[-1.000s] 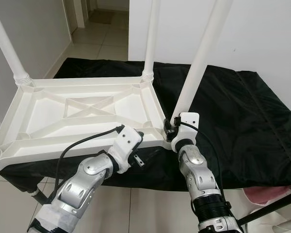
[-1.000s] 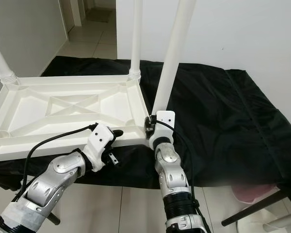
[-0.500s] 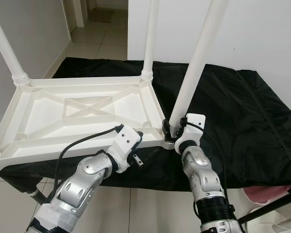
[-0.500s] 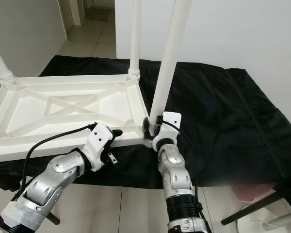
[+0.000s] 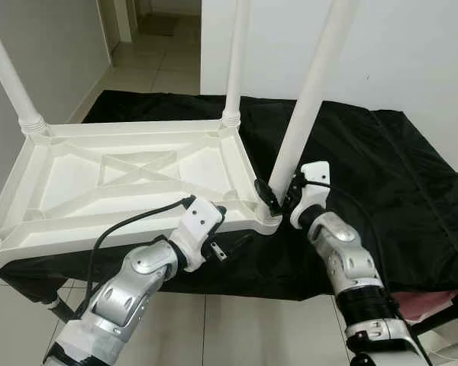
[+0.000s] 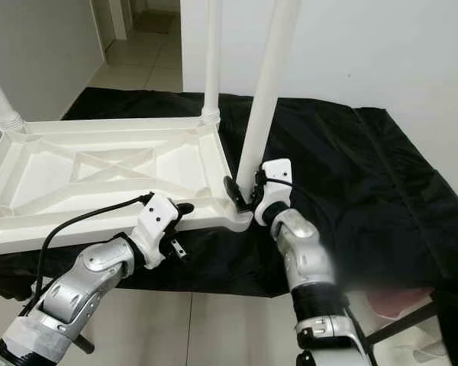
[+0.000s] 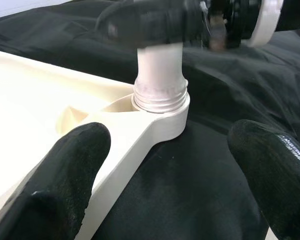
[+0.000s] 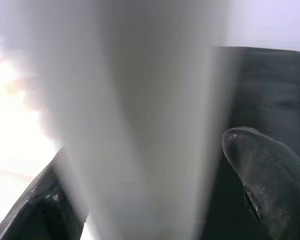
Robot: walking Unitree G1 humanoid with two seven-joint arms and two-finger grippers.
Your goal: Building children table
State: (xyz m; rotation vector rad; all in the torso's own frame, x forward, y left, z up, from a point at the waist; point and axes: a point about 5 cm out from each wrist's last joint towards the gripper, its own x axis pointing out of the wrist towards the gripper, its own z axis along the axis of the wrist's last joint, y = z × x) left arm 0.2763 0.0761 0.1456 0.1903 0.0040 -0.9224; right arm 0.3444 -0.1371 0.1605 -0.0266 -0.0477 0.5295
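Observation:
A white plastic children's table top (image 5: 130, 171) lies upside down on a black-covered surface. Its white legs stand upward. My right gripper (image 5: 278, 192) is open around the near right leg (image 5: 309, 99) just above its threaded collar (image 7: 160, 97), which sits in the corner socket. In the right wrist view the leg (image 8: 145, 125) lies between both black fingers (image 8: 265, 185). My left gripper (image 5: 230, 226) is open at the table's front rim, close to that corner. Its fingertips (image 7: 70, 170) stand wide apart on either side of the rim.
Another leg (image 5: 235, 61) rises at the far right corner and one (image 5: 11, 76) at the far left. The black cloth (image 5: 382, 175) stretches bare to the right. A white wall stands behind, and tiled floor (image 5: 149, 61) leads through a doorway. Something pink (image 5: 435, 305) lies low at the right.
My right wrist has swung round the base of the near right leg, from in front of it to its right side, still at the leg. The left arm has stayed put.

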